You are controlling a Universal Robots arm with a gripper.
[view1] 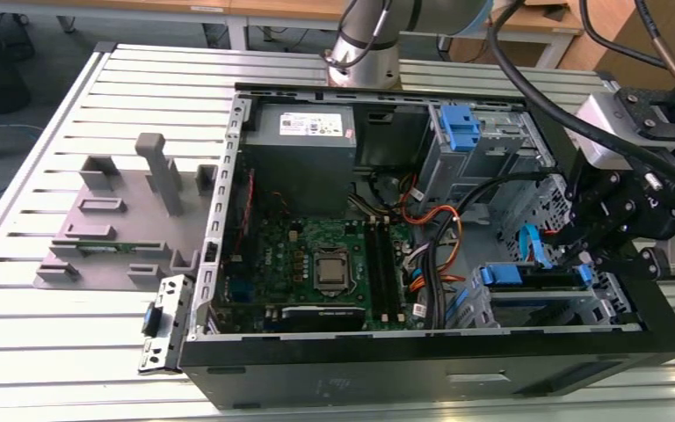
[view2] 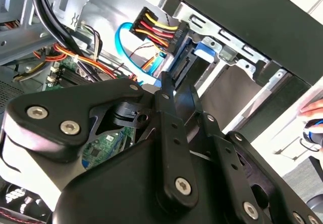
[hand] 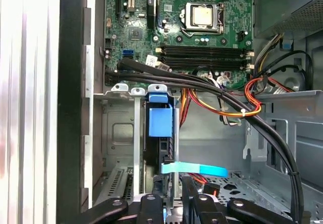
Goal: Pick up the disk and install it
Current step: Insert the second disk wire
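- Because the flat silver disk in its blue plastic carrier rails (view1: 530, 275) goes into a drive cage, it now stands on edge in the metal bay at the corner of the open black computer case (view1: 431, 365), on the exterior view's right, near the front edge.
- In the first wrist view the disk (hand: 160, 121) shows its blue end tab toward the camera. It sits between the bay's grey sheet-metal dividers, apparently seated or nearly so.
- The black linkage gripper (view1: 582, 253) hangs over that same bay. It is angled down into the case so that it can work along the slot's axis.
- In both wrist views the gripper (hand: 174, 201) (view2: 168, 85) is just beside the disk's exposed end. Whether it is clamped on the carrier, merely pressing it, or parted, I cannot tell.
- A bundle of black, red, yellow and orange cables (hand: 237, 108) arches over the bay, and a light-blue flat data cable (hand: 194, 169) crosses right at the tool. They crowd the approach.
- A black power plug with red and yellow wires (view2: 154, 28) dangles close to the drive's end, unconnected as far as I can judge.
- The green motherboard (view1: 320, 264) and the grey power-supply box (view1: 302, 132) lie well apart from the work.
- My judgement is that the pick-up is done and the installing is at its late stage.
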